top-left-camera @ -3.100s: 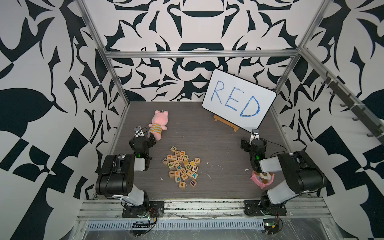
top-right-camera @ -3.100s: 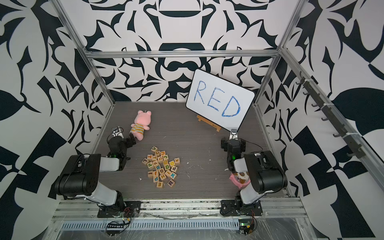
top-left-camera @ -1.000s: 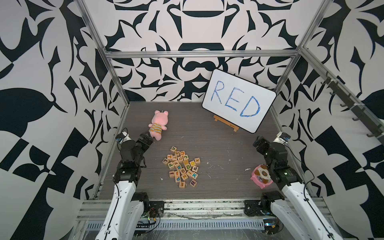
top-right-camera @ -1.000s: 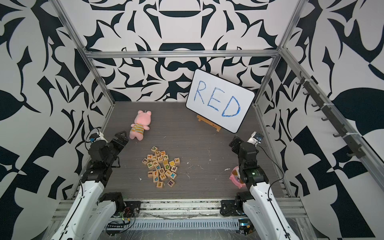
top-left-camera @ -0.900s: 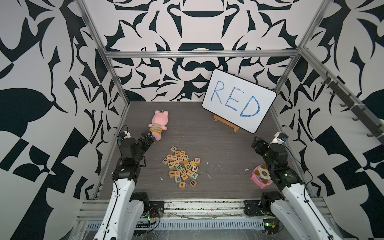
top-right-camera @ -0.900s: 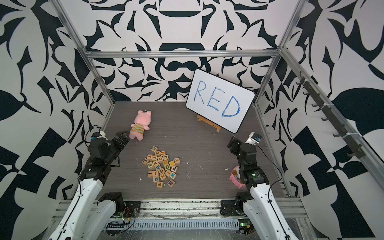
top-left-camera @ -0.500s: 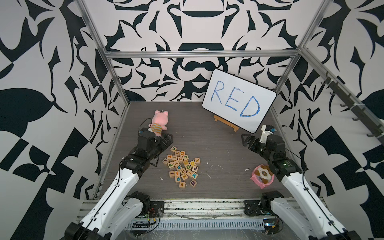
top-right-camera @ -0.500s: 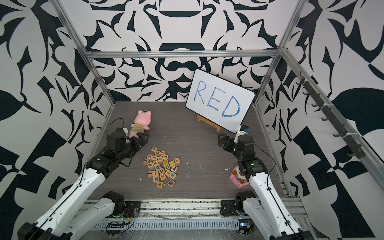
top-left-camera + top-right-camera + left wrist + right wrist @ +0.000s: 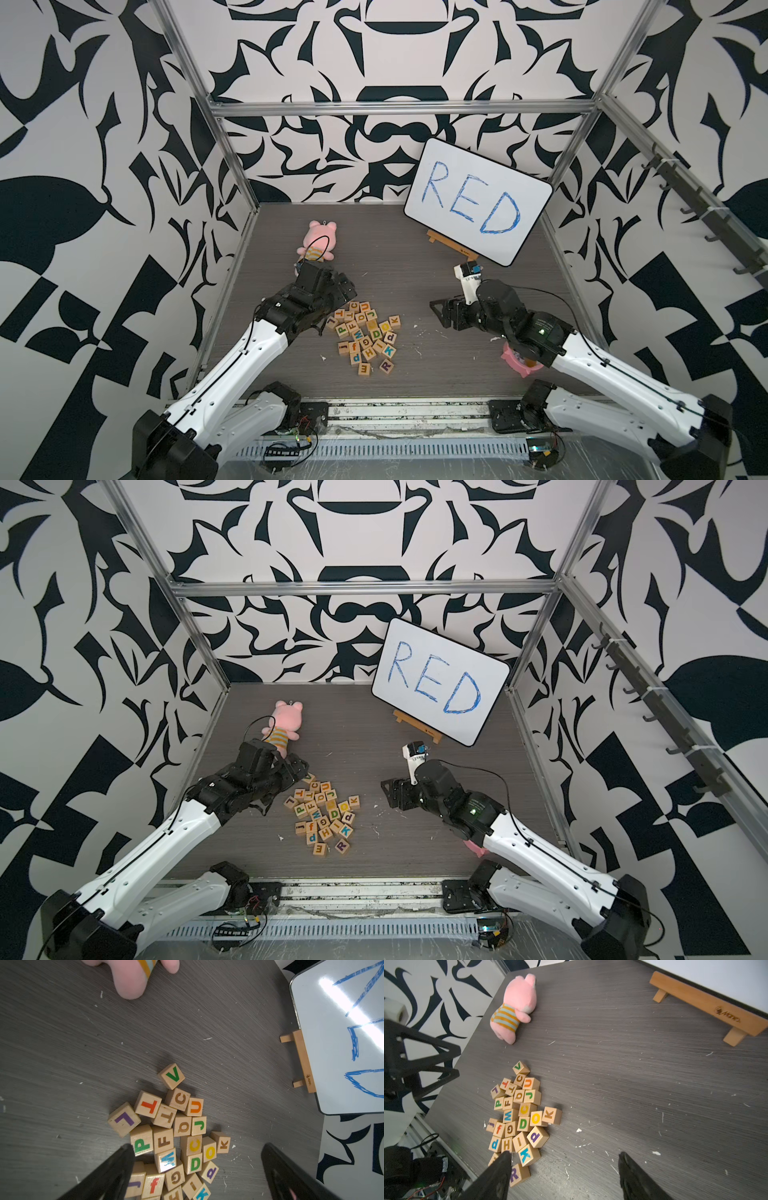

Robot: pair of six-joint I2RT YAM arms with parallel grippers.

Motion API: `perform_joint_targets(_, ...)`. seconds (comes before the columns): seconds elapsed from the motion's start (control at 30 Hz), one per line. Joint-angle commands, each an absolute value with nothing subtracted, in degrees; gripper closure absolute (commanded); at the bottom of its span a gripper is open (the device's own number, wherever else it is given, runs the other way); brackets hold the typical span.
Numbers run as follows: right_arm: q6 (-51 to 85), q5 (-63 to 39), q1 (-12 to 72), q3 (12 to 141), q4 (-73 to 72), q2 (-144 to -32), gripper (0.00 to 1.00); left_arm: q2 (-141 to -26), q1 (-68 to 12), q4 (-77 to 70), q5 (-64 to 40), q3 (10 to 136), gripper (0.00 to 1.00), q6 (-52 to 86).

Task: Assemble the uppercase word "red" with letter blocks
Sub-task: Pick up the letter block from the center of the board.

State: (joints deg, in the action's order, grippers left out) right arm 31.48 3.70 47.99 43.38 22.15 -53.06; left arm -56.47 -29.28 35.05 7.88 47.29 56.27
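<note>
In both top views, finding the letter blocks heaped between the two arms, probably to be reachable from either side. Nothing lined up yet as the word "red". Seeing the R block and E block at the near edge, the D block inside the heap.

From the left wrist, looking past the left gripper: spread wide, empty, above the heap.

From the right wrist, same for the right gripper: parted, gripping nothing, apart from the heap.
</note>
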Motion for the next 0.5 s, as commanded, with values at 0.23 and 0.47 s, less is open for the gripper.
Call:
perform_joint_targets(0.23, 30.24, 13.05, 63.11, 50.29, 28.39, -63.76, 0.22, -51.25, -29.44, 34.35, 11.25, 41.87, 0.0, 63.76)
perform_joint_targets(0.47, 33.43, 14.5, 67.07, 53.52, 27.91, -73.16, 0.23, -50.16, -29.45, 36.63, 14.27, 39.48, 0.01, 69.5)
